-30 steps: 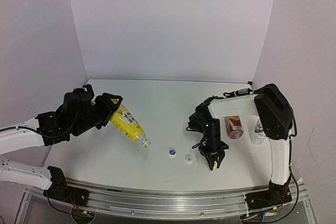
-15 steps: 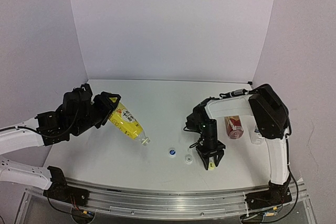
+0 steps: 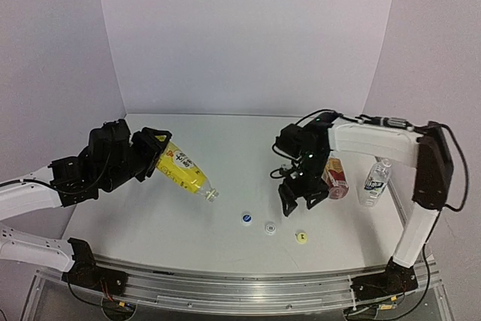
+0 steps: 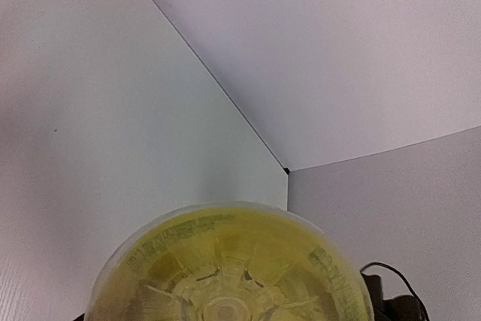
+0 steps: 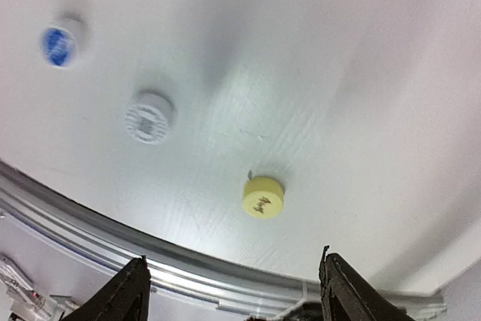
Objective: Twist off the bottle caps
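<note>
My right fingers (image 3: 301, 195) have lifted off the surface (image 3: 225, 140) and drawn back toward 12 o'clock. Half a second ago they were low at the near edge with the yellow cap between them. Now they hang spread wide with nothing in them, and the yellow cap (image 5: 263, 197) lies alone on the surface at 6 o'clock from them.

My left fingers (image 3: 155, 157) still pinch the yellow bottle (image 3: 183, 170) by its base end. They hold it off the surface at the 9 o'clock side, tilted with its bare neck toward 4 o'clock, much as before.

I count three bottles:
- the yellow one in my grip
- the amber bottle (image 3: 336, 177), just at 3 o'clock of my right fingers
- the clear bottle (image 3: 373, 180), upright, further toward 3 o'clock

I count three loose caps near 6 o'clock: the blue cap (image 3: 245, 219), the white cap (image 3: 270, 227) and the yellow one.
</note>
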